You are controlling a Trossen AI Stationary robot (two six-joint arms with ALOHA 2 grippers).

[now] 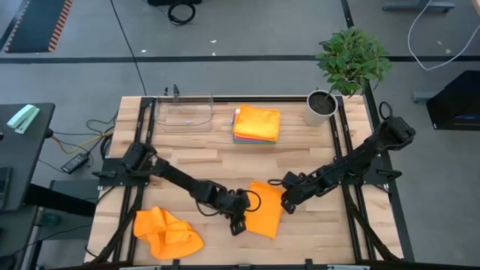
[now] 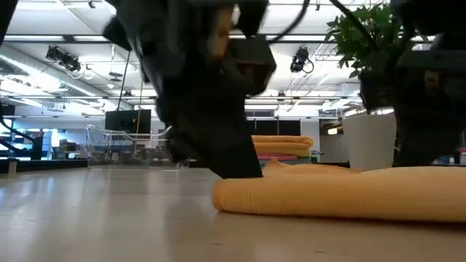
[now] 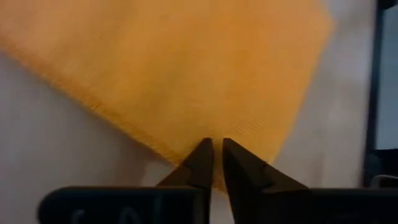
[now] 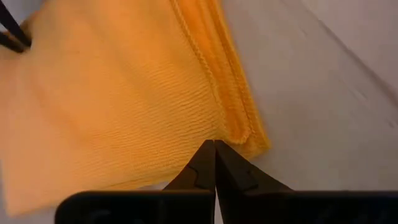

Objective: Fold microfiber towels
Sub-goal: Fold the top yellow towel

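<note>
At the folded orange towel (image 1: 266, 211), both claws: left claw (image 3: 217, 151) nearly closed, right claw (image 4: 214, 147) closed.

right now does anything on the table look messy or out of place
Yes: one orange towel lies crumpled in a heap at the front left of the table, unlike the neat stack at the back and the folded towel between the grippers.
</note>
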